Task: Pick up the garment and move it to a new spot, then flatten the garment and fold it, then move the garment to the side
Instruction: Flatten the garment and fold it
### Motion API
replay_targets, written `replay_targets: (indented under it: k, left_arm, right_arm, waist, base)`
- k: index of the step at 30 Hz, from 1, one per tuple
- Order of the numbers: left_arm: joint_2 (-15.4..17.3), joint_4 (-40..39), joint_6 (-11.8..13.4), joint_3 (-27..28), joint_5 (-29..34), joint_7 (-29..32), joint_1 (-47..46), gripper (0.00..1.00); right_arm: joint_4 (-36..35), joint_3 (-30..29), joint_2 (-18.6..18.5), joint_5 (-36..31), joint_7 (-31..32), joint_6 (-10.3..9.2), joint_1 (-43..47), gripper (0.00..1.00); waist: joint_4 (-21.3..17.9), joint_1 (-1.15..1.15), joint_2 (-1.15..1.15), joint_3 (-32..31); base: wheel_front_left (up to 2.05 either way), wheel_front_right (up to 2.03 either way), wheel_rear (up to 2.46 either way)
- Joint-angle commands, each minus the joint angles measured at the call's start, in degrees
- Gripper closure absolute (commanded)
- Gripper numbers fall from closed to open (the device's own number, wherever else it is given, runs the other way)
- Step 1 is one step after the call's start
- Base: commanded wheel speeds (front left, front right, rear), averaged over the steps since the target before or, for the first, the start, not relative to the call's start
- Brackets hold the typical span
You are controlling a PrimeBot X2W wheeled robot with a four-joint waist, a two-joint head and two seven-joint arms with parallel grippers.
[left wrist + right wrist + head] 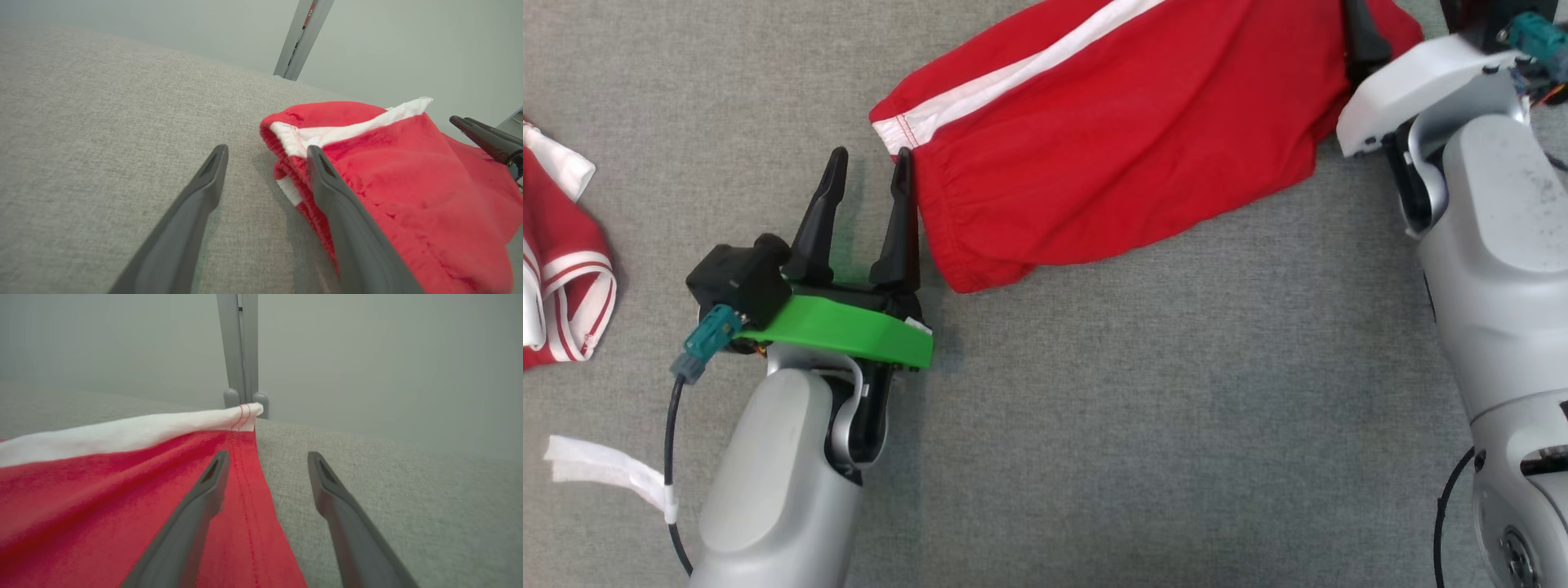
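A grey cloth surface carries the white-striped red garment across the upper middle and upper right of the head view. Centre left, the left gripper stands moderately open, one finger touching the garment's gathered edge. Upper right, the right gripper is parted likewise, straddling the stitched hem. Another red-and-white cloth lies far left.
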Motion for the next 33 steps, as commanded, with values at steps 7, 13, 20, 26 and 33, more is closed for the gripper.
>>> replay_targets:
  k: [7, 13, 20, 26, 33]
  left_arm:
    - [0.05, 0.10, 0.20, 2.49, 1.24, -0.03, 3.92, 0.00]
    - [0.06, 1.21, 0.20, 3.66, 2.88, -0.04, 6.22, 0.00]
    - [0.06, 2.29, 0.20, 5.31, 4.60, -0.03, 10.77, 0.00]
    - [0.06, 2.71, 0.20, 6.25, 5.29, -0.03, 14.92, 0.00]
    - [0.06, 3.06, 0.20, 5.56, 5.55, -0.04, 18.04, 0.00]
  right_arm:
    - [8.60, 2.37, -0.55, 2.68, 2.82, -0.08, 5.59, 1.00]
    - [11.41, 2.49, -0.58, 7.13, 1.63, -0.09, 9.15, 1.00]
    - [9.07, 0.28, -2.22, 13.16, 0.06, -0.10, 15.50, 1.00]
    - [2.49, -2.00, -3.43, 18.14, -0.13, -0.10, 23.60, 1.00]
    - [-4.89, -5.56, -3.79, 20.00, -0.15, -0.09, 31.90, 1.00]
  waist:
    - [-0.79, 0.00, 0.00, -2.83]
    - [-1.49, 0.00, 0.00, -6.55]
    - [-3.29, 0.00, 0.00, -12.74]
    - [-4.37, 0.00, 0.00, -16.98]
    - [-4.61, 0.00, 0.00, -20.11]
  base:
    - [0.00, 0.00, 0.00]
    - [0.00, 0.00, 0.00]
    - [0.00, 0.00, 0.00]
    - [0.00, 0.00, 0.00]
    - [0.00, 0.00, 0.00]
